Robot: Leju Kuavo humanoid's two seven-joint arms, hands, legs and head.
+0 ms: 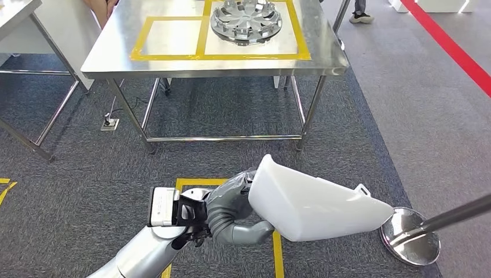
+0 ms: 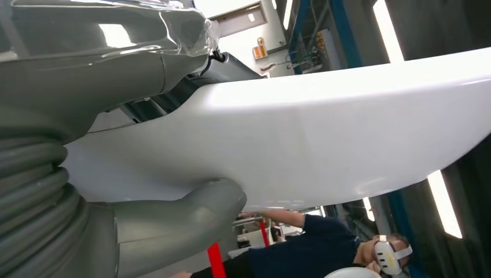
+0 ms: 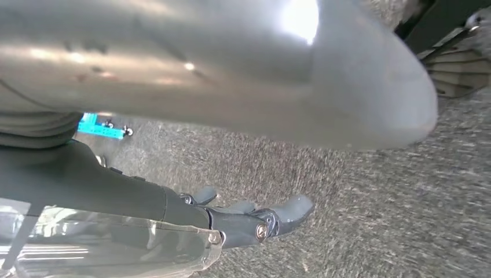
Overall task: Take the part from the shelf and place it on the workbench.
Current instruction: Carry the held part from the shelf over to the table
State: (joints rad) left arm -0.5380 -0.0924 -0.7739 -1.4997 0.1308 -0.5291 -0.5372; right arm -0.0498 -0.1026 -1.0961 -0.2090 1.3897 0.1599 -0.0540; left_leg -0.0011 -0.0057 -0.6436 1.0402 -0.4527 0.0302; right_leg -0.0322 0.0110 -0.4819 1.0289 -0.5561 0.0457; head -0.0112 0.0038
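Here, my left hand [image 1: 234, 211] is gripping the white part [image 1: 315, 202] low in front of me, above the carpet [image 1: 87, 174] and well short of the workbench [image 1: 116, 52]; from the head, a hubcap [image 1: 247, 20] is lying on that bench inside yellow tape [image 1: 201, 35]; the left wrist is showing my thumb [image 2: 185, 217] pressing under the part, and a person [image 2: 324, 246] beyond; the right wrist is showing my right hand [image 3: 243, 217] hanging over carpet, fingers apart, holding nothing; I am reading no writing anywhere.
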